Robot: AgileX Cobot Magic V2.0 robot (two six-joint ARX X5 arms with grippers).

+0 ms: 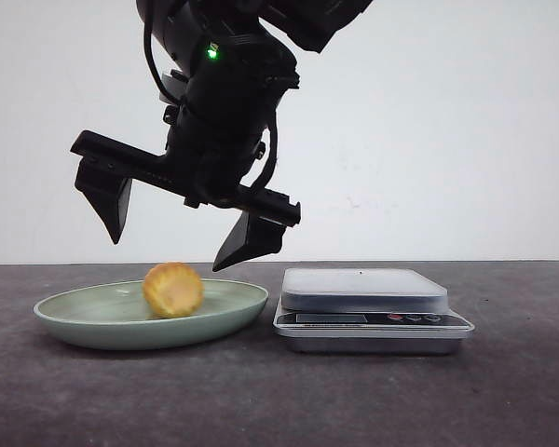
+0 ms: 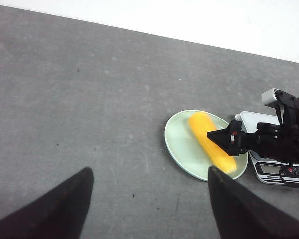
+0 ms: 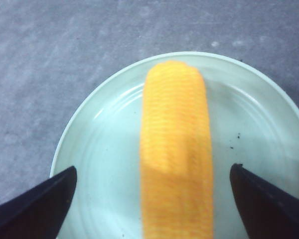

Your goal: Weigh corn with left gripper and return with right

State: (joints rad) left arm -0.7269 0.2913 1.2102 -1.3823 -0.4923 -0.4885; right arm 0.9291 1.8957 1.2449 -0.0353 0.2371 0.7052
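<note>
Above the plate (image 1: 65,312), right fingers (image 1: 116,209) spread wide, corn (image 1: 173,290) lying loose, left fingers (image 2: 50,209) parted, tips in view.

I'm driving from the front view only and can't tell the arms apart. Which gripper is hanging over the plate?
Observer: The right gripper. Its wrist camera looks down on the corn, with an open finger on either side and neither touching it.
Operator: Then where is the left one?
Observer: The left gripper is open and empty over the bare table. It sees the plate from some way off.
Operator: From here the corn looks like a short round stub.
Observer: You are seeing it end-on. The wrist views show a long cob lying across most of the plate.
</note>
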